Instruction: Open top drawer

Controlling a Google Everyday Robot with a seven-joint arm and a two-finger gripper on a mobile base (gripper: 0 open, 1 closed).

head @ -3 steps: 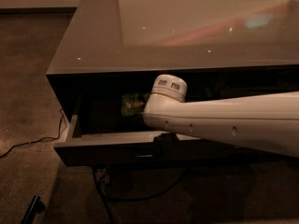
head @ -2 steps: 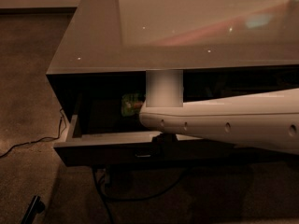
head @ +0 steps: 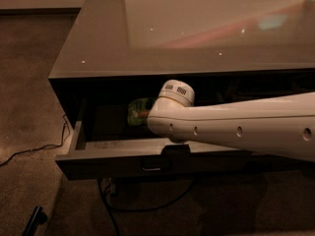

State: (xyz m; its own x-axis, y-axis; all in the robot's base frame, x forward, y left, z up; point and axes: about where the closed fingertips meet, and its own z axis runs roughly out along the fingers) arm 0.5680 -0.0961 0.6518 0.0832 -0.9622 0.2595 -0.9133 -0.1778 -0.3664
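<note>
Top drawer (head: 118, 165), wide and dark grey with a tall flat front, stands partly pulled out from under the glossy grey-brown table (head: 98, 43). Its front faces 6 o'clock and its paler inside is open to view on the left half. Its long axis runs from 9 to 3 o'clock, so any further travel goes straight toward 6 o'clock, square to that front. The robot's smooth white arm (head: 236, 127) reaches in from 3 o'clock and bends down over the drawer. The dark tool (head: 173, 150) sits at the top edge of the front, near its middle and mostly hidden beneath the wrist; whether it is spread or pressed together cannot be told. The small rectangular loop handle (head: 151, 168) lies just beside the tool at about 7 o'clock, on the face of the front; whether the two touch is unclear. A green object (head: 137, 111), too dim to name, rests deep inside at 11 o'clock from the tool. Opening wider looks to depend on drawing the front evenly toward 6 o'clock without skewing it.
</note>
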